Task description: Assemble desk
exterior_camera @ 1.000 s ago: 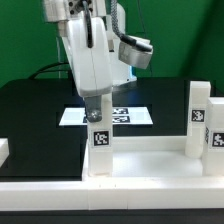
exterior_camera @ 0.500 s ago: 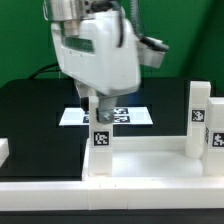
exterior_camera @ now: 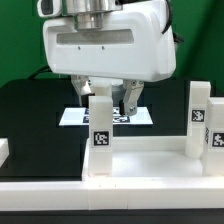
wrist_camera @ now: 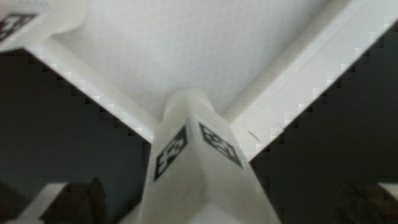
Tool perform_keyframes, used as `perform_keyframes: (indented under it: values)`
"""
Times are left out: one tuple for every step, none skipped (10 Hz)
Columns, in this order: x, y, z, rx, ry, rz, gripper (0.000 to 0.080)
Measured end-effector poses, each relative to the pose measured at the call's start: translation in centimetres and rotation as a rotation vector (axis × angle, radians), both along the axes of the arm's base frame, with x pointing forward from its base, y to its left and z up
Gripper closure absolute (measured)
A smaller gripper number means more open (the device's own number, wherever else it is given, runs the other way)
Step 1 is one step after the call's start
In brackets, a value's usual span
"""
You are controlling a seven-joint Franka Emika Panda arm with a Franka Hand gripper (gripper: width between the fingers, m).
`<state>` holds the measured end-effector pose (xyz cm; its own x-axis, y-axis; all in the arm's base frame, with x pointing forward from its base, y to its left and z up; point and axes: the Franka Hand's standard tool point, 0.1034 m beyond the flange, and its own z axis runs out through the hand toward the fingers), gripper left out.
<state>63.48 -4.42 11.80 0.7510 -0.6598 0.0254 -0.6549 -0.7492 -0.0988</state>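
Observation:
The white desk slab [exterior_camera: 150, 160] lies with its raised rim up at the front of the black table. A square white leg [exterior_camera: 100, 128] with black-and-white tags stands upright in its corner socket on the exterior view's left. My gripper [exterior_camera: 108, 97] hangs right over this leg, open, with one dark finger on each side of the leg's top. In the wrist view the leg [wrist_camera: 205, 150] rises between the fingers [wrist_camera: 68, 203], with the slab [wrist_camera: 196, 50] beyond it. My gripper [wrist_camera: 222, 208] holds nothing.
A second tagged leg [exterior_camera: 200, 115] stands upright in the slab's corner on the exterior view's right. The marker board [exterior_camera: 142, 116] lies on the table behind the slab. A small white part [exterior_camera: 3, 152] sits at the exterior view's left edge.
My hand has turned about its vertical axis above the leg and now faces the camera broadside. The fingers now stand apart beside the leg top. The leg has stayed upright.

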Motion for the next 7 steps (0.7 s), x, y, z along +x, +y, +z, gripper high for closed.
perform_keyframes:
  values:
    - [0.18, -0.26, 0.13, -0.045, -0.009, 0.240, 0.0151]
    - [0.41, -0.55, 0.05, -0.068, -0.017, 0.457, 0.0151]
    - [0.43, -0.98, -0.56, -0.074, -0.014, 0.669, 0.0151]
    - [0.53, -1.09, -0.82, -0.083, -0.027, 0.658, 0.0151]
    - [0.54, -1.06, -0.81, -0.081, -0.025, 0.634, 0.0151]
    - [0.53, -1.10, -0.81, -0.080, -0.025, 0.622, 0.0272]
    - [0.52, -1.08, -0.85, -0.077, -0.022, 0.580, 0.0408]
